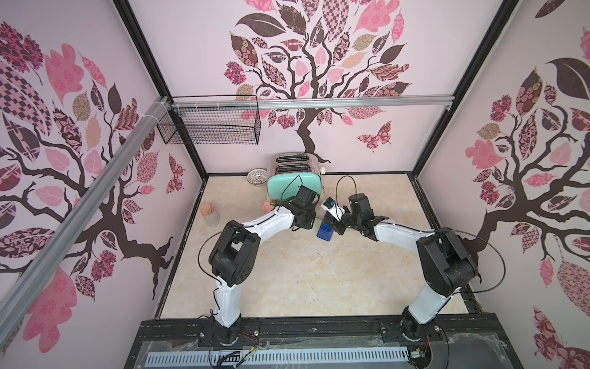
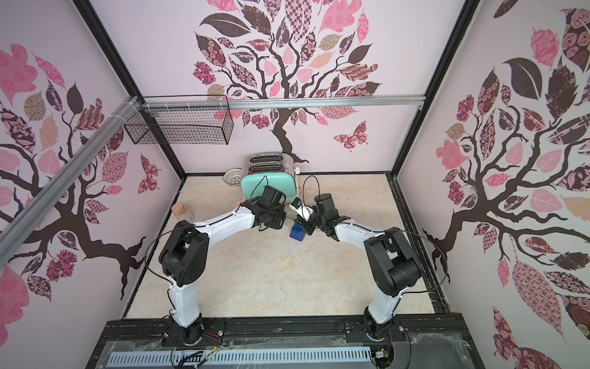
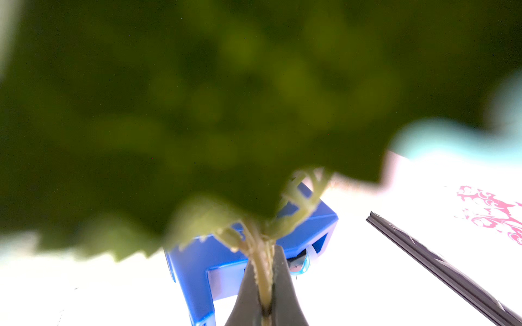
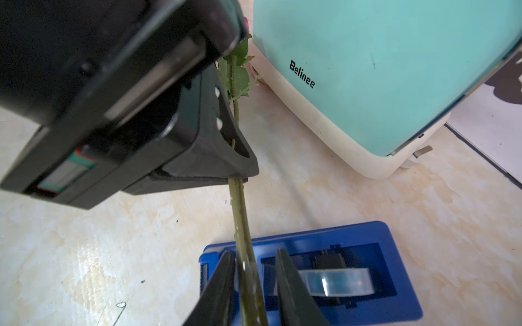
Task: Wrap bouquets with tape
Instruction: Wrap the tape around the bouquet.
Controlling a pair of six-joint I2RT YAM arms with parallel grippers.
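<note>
The bouquet's pink roses lie beside the toaster, and its thin green stems run out toward the right arm. My left gripper is shut on the stems just below the blurred green leaves. It shows in both top views. My right gripper is open, its fingers apart on either side of the stems, with a gap on one side. The stems look glossy there. Directly below sits the blue dispenser with the clear tape.
A mint toaster stands close behind the grippers. A white slotted bowl sits by the back wall. Further left on the marble-look table stands a clear jar. A black wire basket hangs high on the rail.
</note>
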